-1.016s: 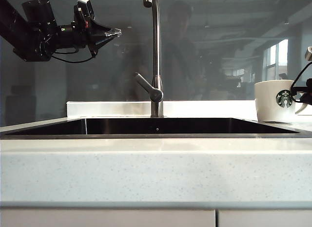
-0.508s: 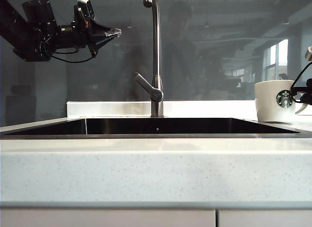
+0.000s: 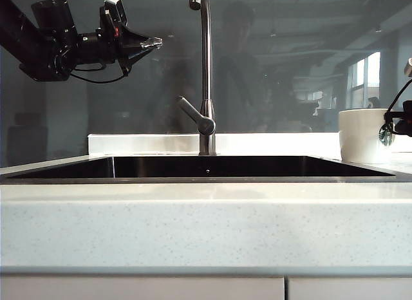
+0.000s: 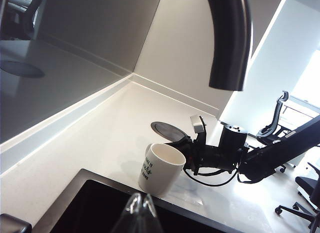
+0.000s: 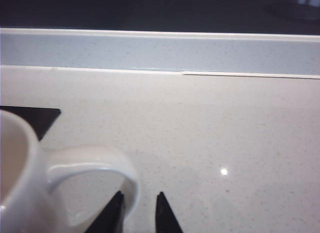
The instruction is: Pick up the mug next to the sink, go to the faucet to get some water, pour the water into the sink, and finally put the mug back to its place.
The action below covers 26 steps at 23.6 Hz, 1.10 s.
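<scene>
The white mug (image 3: 362, 136) stands upright on the countertop just right of the sink (image 3: 206, 179), its green logo turned toward the right edge. My right gripper (image 5: 139, 194) is open at the mug's handle (image 5: 100, 165): one finger sits inside the loop against it, the other stands clear outside. In the exterior view this gripper (image 3: 400, 125) shows at the far right. The faucet (image 3: 206, 75) rises behind the sink's middle. My left gripper (image 3: 154, 41) is shut and empty, high at the left, level with the faucet's neck. The left wrist view shows the mug (image 4: 161, 169) from above.
The faucet's lever (image 3: 193, 113) angles out to the left. A low pale backsplash (image 3: 148, 143) runs behind the sink, with a dark glass wall above. A round dark cover (image 4: 167, 129) lies in the countertop behind the mug. Cabinet fronts (image 3: 141, 288) sit below the counter edge.
The right gripper's fingers have parted on the handle, and the mug has turned so its logo now faces further right. The left arm has stayed still.
</scene>
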Available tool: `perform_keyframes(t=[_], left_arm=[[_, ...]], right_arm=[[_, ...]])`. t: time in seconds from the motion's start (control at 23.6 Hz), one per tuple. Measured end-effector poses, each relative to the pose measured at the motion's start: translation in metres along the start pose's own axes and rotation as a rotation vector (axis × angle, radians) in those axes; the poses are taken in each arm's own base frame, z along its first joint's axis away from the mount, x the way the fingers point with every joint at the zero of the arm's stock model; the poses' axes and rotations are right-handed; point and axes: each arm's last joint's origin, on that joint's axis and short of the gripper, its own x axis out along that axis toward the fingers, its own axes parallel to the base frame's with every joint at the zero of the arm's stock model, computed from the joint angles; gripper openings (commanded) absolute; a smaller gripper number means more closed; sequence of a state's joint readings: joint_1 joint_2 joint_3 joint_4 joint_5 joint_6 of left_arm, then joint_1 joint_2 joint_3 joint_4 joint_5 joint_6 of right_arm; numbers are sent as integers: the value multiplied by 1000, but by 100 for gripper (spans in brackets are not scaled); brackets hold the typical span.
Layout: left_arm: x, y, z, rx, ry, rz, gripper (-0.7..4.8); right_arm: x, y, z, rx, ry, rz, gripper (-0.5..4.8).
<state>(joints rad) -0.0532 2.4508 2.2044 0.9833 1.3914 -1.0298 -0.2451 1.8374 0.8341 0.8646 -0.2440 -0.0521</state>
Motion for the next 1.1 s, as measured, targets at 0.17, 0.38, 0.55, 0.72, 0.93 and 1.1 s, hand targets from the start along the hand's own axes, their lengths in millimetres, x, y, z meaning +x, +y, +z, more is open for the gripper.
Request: perform_keyframes(t=[0.17,0.38,0.55,0.72,0.93,1.1], left_arm=[[0,0,0,0,0,0,-4],[-1,0,0,1,0,1,-4],[-1,-1,1,-1,-2,-1,-3],[-6,-23,15,92,-30,-33,-2],[-14,-61,44,124,-3,-61,-1],[-9,-92,69,185,2,-77,-2]], right_arm=[[-1,-4,-1,4,11,-11,99],[-13,-4,2,7,15,-18,98],[-40,3,13,4,-13,-19,-8],[-65,10,33,72,-91,23,-8],[-84,18,58,161,-159,167,-9],[-105,27,80,191,-176,233,-8]])
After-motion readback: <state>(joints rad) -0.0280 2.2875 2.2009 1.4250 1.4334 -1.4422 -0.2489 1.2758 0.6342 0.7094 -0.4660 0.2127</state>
